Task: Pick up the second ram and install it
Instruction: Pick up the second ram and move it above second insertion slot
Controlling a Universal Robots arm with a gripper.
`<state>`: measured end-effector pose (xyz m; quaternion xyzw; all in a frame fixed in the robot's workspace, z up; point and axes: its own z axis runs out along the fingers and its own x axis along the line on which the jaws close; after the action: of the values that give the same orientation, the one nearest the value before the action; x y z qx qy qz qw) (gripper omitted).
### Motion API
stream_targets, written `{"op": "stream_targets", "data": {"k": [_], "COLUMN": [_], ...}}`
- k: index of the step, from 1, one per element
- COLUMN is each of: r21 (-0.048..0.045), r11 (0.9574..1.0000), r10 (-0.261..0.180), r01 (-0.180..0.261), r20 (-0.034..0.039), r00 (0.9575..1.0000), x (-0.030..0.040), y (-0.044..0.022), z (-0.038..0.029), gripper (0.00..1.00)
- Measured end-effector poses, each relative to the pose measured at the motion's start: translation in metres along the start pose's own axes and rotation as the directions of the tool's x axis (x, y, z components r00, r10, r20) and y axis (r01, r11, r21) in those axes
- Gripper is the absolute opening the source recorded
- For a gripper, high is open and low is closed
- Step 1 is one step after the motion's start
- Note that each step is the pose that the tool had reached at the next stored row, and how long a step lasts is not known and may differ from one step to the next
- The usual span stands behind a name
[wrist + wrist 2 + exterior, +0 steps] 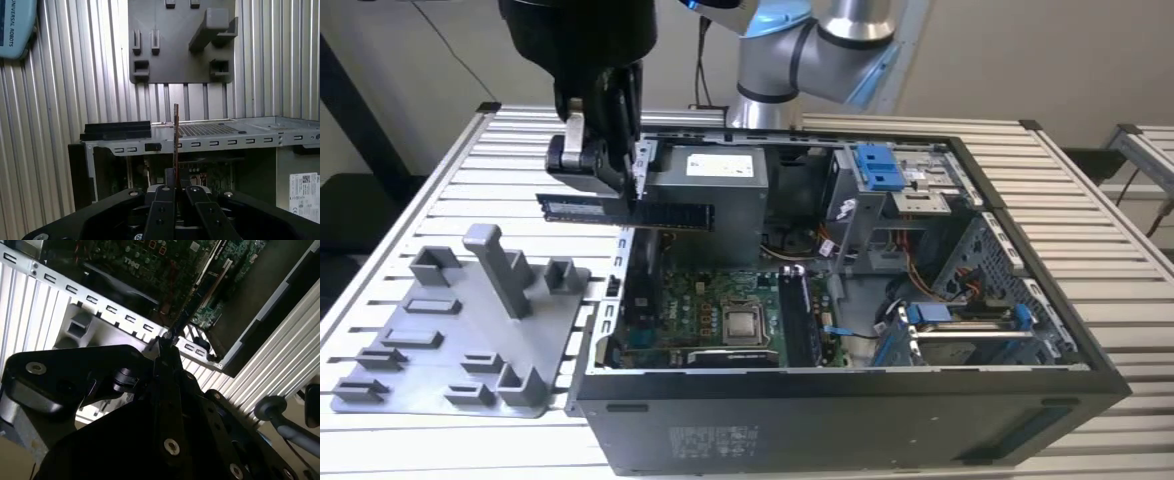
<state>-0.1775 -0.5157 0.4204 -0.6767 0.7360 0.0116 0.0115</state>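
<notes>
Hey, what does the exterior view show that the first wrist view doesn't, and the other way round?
Exterior view: the second ram seen broadside, held level above the rim of the open computer case, plus the processor socket and blue drive bays inside. First wrist view: the ram edge-on, a thin line running out from the gripper. Both: the gripper shut on the ram, the grey fixture tray, the slatted table and the case.

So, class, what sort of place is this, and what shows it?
Likely a robotics lab bench: a robot arm whose gripper holds a memory stick by an open computer case, on a slatted metal table.
</notes>
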Motion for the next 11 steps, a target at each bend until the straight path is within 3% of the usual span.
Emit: {"op": "stream_targets", "data": {"k": [11], "r21": [-0.0002], "r11": [1.0000], "r10": [0.000], "r01": [0.000], "r20": [0.0000], "r00": [1.0000], "x": [-0.0029], "y": [-0.0341], "z": [0.0000], "gripper": [0.14]}}
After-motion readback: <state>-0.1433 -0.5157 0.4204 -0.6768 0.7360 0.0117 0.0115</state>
